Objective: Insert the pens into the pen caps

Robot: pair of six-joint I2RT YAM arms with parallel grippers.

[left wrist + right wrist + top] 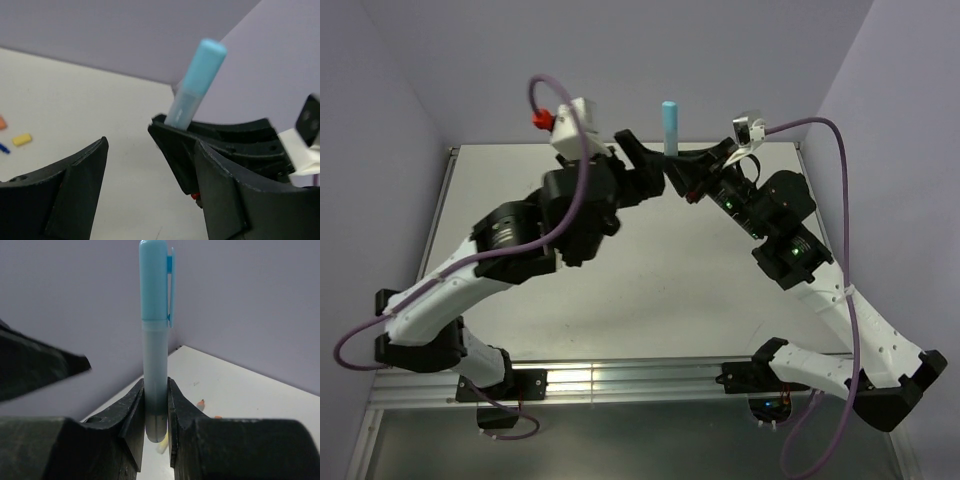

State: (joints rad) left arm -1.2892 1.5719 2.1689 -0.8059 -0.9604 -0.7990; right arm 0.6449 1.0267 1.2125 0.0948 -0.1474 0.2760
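My right gripper (156, 390) is shut on the pale blue barrel of a pen (155, 365) and holds it upright above the table's far edge. A light blue pen cap (154, 282) sits on the pen's top end. The capped pen also shows in the top view (669, 125) and in the left wrist view (192, 95). My left gripper (150, 150) is open and empty, right beside my right gripper (678, 172), with one finger (225, 190) next to it. Both grippers meet at the far middle of the table, the left gripper (642, 165) on the left.
Small loose pieces lie on the white table (650, 270): an orange cap (1, 122), a yellow cap (22, 139) and a dark blue bit (4, 148). Under my right gripper lie a yellowish pen (162, 446) and an orange-tipped pen (201, 403). Lilac walls enclose the table.
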